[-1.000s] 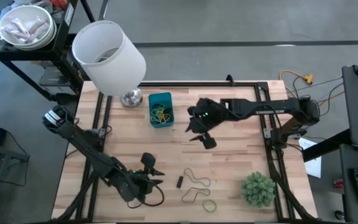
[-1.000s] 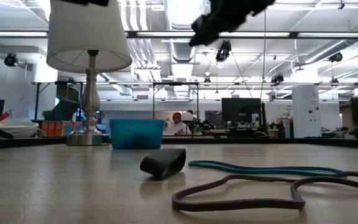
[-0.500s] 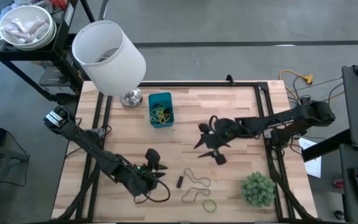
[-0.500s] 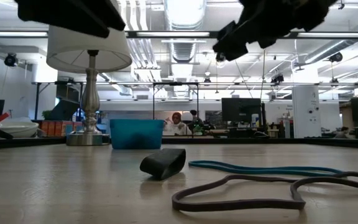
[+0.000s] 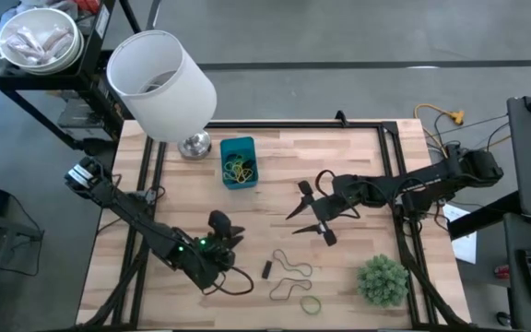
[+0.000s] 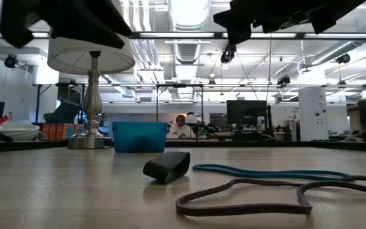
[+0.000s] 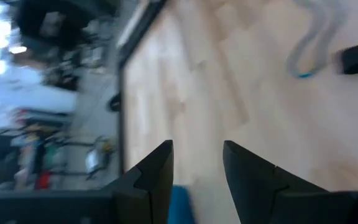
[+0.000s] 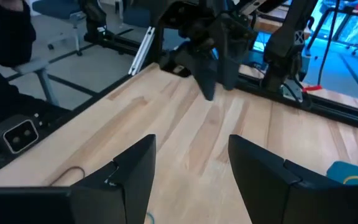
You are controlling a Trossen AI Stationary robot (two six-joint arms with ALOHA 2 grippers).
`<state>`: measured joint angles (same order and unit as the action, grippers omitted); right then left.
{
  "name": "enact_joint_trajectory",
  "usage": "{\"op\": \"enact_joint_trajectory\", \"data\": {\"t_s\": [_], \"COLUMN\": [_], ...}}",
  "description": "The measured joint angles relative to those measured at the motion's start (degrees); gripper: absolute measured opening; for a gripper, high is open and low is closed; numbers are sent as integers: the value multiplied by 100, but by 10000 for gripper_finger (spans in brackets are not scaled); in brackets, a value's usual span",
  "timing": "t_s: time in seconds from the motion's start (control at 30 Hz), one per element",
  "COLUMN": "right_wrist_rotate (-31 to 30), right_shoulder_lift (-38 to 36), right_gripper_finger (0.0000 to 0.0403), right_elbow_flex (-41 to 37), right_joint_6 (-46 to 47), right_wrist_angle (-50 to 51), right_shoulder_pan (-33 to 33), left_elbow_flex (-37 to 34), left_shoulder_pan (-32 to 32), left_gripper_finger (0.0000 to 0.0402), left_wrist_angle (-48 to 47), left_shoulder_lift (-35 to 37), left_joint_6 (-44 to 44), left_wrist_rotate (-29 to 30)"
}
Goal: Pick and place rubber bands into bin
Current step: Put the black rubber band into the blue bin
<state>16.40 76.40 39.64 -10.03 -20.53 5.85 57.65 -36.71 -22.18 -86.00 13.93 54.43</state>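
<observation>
A big white lamp shade (image 5: 161, 85) stands at the far left corner of the wooden table (image 5: 358, 166). Just beside the lamp's base sits the small blue bin (image 5: 238, 162). Some yellow and green rubber bands (image 5: 239, 169) lie inside it.

The left gripper (image 5: 225, 232) hangs over the near left part of the table. Its fingers (image 7: 156, 174) are a little apart and hold nothing.

To the right of it, near the front edge, more rubber bands lie loose on the wood. There is a short dark band (image 5: 266, 269), a thin brown loop (image 5: 291, 267), another thin loop (image 5: 287, 290) and a small green ring (image 5: 312, 304). In the low view the dark band (image 6: 167, 166) sits in front, with a blue-green band (image 6: 265, 172) and the brown loop (image 6: 259, 194) beside it.

The right gripper (image 5: 307, 212) hangs over the middle of the table, between the bin and the loose bands. Its fingers (image 8: 135, 171) are spread wide and are empty.

A bushy green plant (image 5: 382, 278) stands at the near right corner.
</observation>
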Motion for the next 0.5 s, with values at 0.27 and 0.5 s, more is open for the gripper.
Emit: {"op": "enact_joint_trajectory", "data": {"t_s": [0.27,0.5], "right_wrist_rotate": [0,2], "right_shoulder_lift": [46,44], "right_gripper_finger": [196,196], "right_elbow_flex": [73,107], "right_joint_6": [77,489], "right_wrist_angle": [10,72], "right_shoulder_pan": [2,2], "left_elbow_flex": [127,107], "left_shoulder_pan": [0,57], "left_gripper_finger": [125,125], "left_wrist_angle": [267,1379], "left_shoulder_lift": [0,0], "left_joint_6": [7,33], "left_wrist_rotate": [489,75]}}
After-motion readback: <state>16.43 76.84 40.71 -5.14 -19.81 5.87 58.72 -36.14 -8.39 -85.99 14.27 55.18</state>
